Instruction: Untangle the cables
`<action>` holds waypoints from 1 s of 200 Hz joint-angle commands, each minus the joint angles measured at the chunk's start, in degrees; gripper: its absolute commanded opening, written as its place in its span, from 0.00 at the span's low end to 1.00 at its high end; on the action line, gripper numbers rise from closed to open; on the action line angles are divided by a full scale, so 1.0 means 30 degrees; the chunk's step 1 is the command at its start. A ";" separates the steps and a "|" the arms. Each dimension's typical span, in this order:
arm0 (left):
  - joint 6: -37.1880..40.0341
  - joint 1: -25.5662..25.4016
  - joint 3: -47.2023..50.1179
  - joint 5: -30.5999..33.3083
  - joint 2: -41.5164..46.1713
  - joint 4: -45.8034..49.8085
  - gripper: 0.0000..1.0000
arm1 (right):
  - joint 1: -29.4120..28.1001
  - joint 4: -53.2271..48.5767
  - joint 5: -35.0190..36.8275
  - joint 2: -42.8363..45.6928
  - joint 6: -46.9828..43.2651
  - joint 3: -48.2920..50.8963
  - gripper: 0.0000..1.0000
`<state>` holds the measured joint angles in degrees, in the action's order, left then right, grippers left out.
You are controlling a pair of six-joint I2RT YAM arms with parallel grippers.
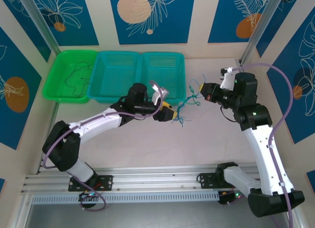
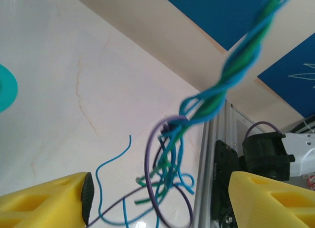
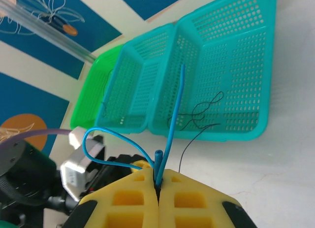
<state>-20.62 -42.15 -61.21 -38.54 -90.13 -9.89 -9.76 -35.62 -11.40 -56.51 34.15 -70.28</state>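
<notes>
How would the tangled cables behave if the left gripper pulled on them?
Probably floppy: the cables hang in loose curls below the twist. Likely light, being thin cords. The twist may tighten, since the right gripper pinches one blue end.

The twisted cables (image 2: 235,65) run off the top edge of the left wrist view; the left fingers (image 2: 44,201) are cut by its bottom edge. From above, single strands are too thin to tell apart. The blue cable (image 3: 171,114) vanishes between the right fingers (image 3: 128,201).
</notes>
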 commanded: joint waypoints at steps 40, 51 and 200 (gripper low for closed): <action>-0.2051 -0.0129 0.0075 0.0607 -0.0367 -0.2592 0.00 | -0.1292 -0.0678 0.4328 -0.0638 -0.0058 -0.0566 0.00; -0.1950 -0.0132 0.0305 0.0949 -0.0002 -0.2577 0.00 | -0.1121 -0.1059 0.7053 -0.0571 0.0433 0.0541 0.00; 0.4309 -0.0131 0.0653 0.1759 0.0118 0.1825 0.00 | -0.0516 -0.0943 0.1488 0.3265 -0.2253 0.2414 0.87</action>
<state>-14.24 -42.19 -60.10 -30.20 -90.50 -5.98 -2.24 -42.35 -2.13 -41.30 36.47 -63.29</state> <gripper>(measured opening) 0.046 0.877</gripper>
